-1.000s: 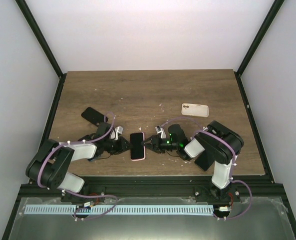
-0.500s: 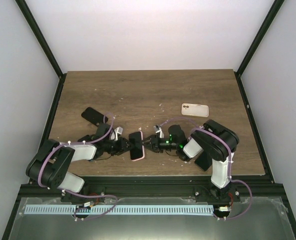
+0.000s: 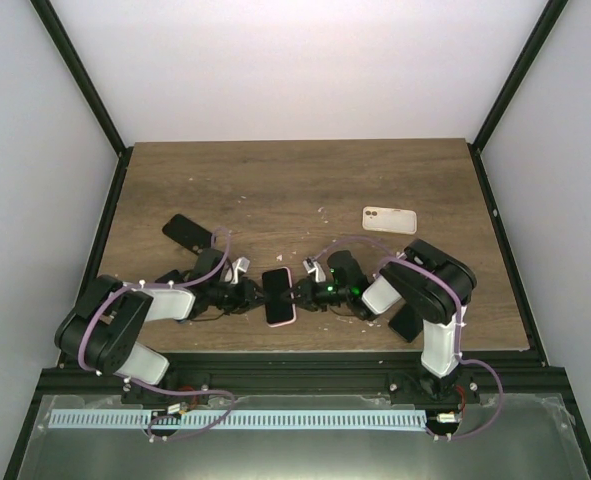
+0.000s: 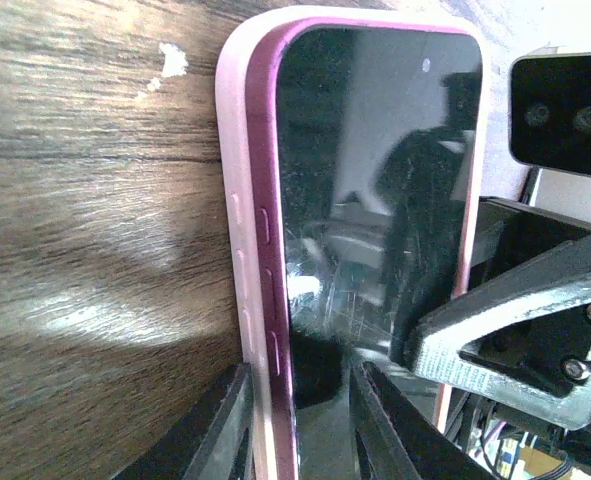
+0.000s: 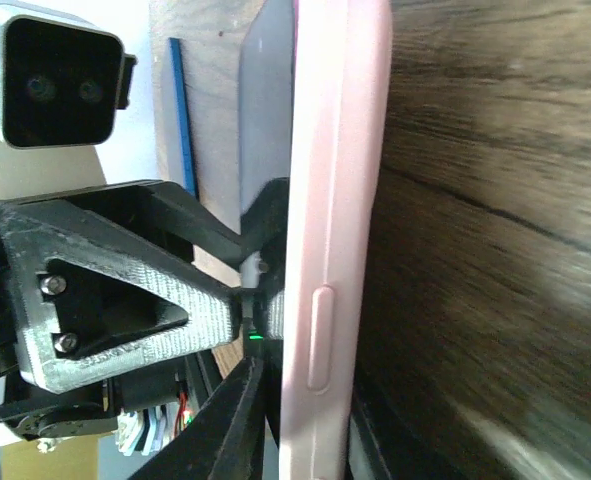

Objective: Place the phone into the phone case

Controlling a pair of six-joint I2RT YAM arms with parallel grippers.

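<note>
A magenta phone with a dark screen lies in a pale pink case near the table's front middle, held between both grippers. In the left wrist view the phone's side edge stands a little above the case's rim. My left gripper is part open around the left long edge of phone and case, also seen in the left wrist view. My right gripper is shut on the right long edge of the case, with its jaws on either side of that edge.
A black phone lies at the left behind the left arm. A cream case with a camera cut-out lies at the right rear. A dark flat object sits under the right arm near the front edge.
The cased phone tilted slightly and then settled a little nearer the front edge. Both grippers stayed at its two long edges and shifted with it.
</note>
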